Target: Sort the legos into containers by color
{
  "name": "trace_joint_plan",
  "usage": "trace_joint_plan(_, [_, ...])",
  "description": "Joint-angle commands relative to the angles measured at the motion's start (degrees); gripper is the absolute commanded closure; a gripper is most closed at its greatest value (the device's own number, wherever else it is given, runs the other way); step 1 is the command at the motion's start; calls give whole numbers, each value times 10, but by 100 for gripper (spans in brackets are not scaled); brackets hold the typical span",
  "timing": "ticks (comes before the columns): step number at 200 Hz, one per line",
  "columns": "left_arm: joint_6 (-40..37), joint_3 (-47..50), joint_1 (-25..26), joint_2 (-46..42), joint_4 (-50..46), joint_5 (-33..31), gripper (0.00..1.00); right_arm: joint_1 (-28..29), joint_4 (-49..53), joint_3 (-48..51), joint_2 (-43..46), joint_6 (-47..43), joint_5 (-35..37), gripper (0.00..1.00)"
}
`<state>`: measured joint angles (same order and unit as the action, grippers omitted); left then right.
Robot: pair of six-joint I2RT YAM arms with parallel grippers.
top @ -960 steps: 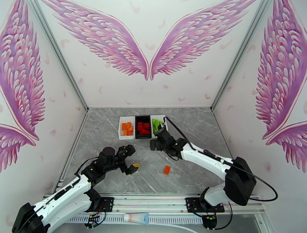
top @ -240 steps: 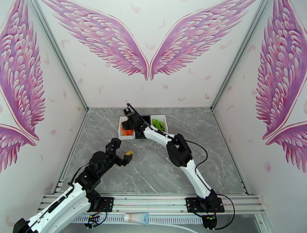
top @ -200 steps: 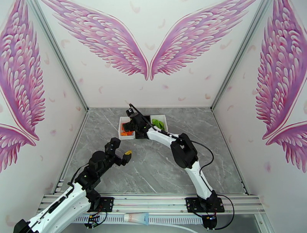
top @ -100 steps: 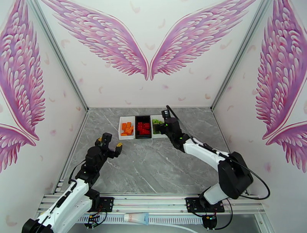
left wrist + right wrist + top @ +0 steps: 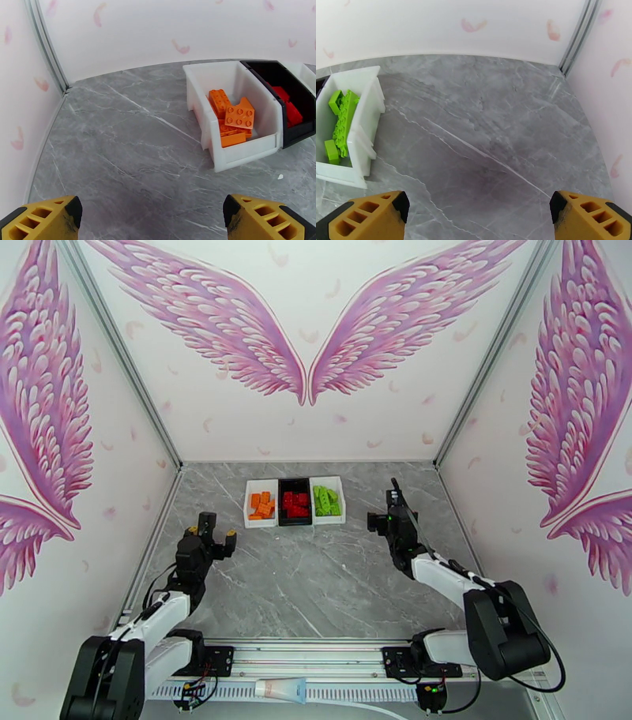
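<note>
Orange legos (image 5: 233, 118) sit in 9 o'clock container (image 5: 221, 160), red legos (image 5: 295, 504) in black middle container (image 5: 296, 136), green legos (image 5: 341, 118) in 3 o'clock container (image 5: 367, 102). Light, rigid, slick plastic; I'd pinch long flat sides. Left gripper (image 5: 152, 217), right gripper (image 5: 478, 215): fingers spread wide, empty, above grey table (image 5: 316, 579).

left arm (image 5: 158, 615) and right arm (image 5: 444, 573) stretch low and forward — left fingers (image 5: 43, 218) and right fingers (image 5: 367, 216) spread wide apart.

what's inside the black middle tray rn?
Red studded plastic bricks piled in the black rectangular tray, none of another colour showing. Whatever lies under the top layer is covered, so no exact count.
</note>
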<state>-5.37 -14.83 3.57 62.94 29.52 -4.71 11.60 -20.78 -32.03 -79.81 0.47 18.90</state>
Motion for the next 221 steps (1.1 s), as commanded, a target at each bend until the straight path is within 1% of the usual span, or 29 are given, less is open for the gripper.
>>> trace_joint_plan(1, [14,-4,-12,36,78,-19,1,-17,-125,22,-41,-13,-4,0])
trace_joint_plan(11, [22,-10,-15,59,98,-21,1,-25,-158,27,-60,-11,-8,0])
trace_joint_plan(25, [34,-21,-20,92,128,-22,1,-32,-170,24,-83,-11,-24,0])
trace_joint_plan(35, [44,-29,-21,117,152,-25,1,-35,-143,15,-80,-10,-40,0])
trace_joint_plan(53, [38,-47,-21,166,178,-28,1,-36,-168,28,-78,-21,-74,0])
trace_joint_plan(75, [45,-56,-25,225,216,-42,1,-41,-262,87,-68,-30,-112,1])
trace_joint_plan(87, [49,-56,-26,250,245,-43,1,-48,-314,113,-79,-28,-137,1])
trace_joint_plan(97, [52,-64,-29,243,217,-42,1,-49,-358,121,-99,-33,-144,1])
trace_joint_plan(110, [57,-69,-32,247,213,-46,1,-49,-298,100,-89,-32,-148,1])
trace_joint_plan(120, [60,-75,-34,245,195,-47,1,-51,-317,102,-97,-28,-146,0])
trace_joint_plan(131, [59,-74,-34,246,200,-47,1,-53,-292,94,-91,-24,-150,1])
trace_joint_plan(150, [59,-75,-34,246,198,-46,1,-66,-285,90,-91,-17,-170,1])
trace_joint_plan(221, [57,-74,-32,246,199,-49,1,-67,-288,91,-93,-18,-169,1])
